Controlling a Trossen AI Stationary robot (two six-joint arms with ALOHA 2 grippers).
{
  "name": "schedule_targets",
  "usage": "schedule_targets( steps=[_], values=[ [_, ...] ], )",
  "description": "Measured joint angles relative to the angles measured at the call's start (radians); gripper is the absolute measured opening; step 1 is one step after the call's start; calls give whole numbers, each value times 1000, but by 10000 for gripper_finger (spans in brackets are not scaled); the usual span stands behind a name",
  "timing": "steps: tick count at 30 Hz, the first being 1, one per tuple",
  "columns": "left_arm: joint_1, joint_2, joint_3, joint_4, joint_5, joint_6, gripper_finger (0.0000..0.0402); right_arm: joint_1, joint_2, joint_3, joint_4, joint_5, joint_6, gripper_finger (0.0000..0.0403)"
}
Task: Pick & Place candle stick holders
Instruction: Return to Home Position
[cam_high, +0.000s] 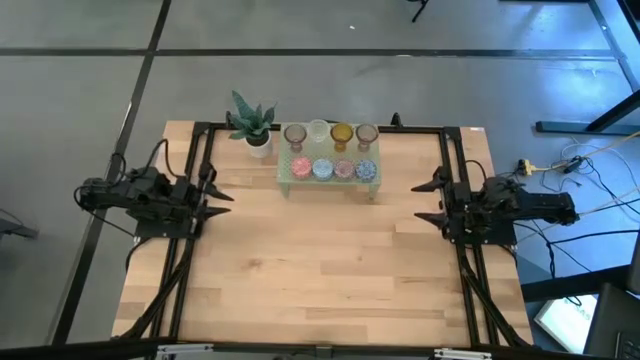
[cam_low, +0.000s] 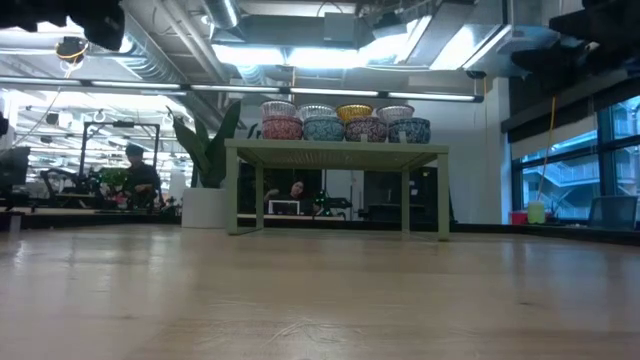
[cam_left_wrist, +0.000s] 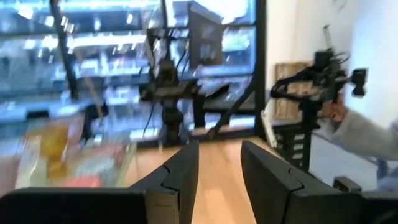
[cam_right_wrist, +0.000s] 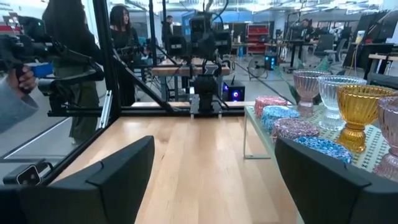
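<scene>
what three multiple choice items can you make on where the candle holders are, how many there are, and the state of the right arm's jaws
1. Where do the candle holders stand?
A. on the pale green stand
B. on the bare tabletop beside the left arm
C. in the left arm's jaws

2. How many candle holders are there?
A. four
B. six
C. eight

3. What state are the right arm's jaws in?
A. shut on an amber holder
B. open and empty
C. shut on the stand's leg

Answers:
1 A: every holder sits on top of the stand.
2 C: the high view shows two rows of four.
3 B: the right wrist view shows them spread wide with nothing between.
</scene>
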Motion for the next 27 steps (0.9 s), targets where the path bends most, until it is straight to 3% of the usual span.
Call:
schedule_targets(
  steps=[5, 16, 27],
  values=[
    [0, 0, -83, 141, 59, 51, 116, 0, 0, -27, 15, 6, 19, 337],
    [0, 0, -226, 323, 36, 47, 116, 0, 0, -82, 73, 16, 42, 337],
    [0, 0, -258, 359, 18, 81, 116, -3, 0, -217, 242, 52, 48, 337]
  ],
)
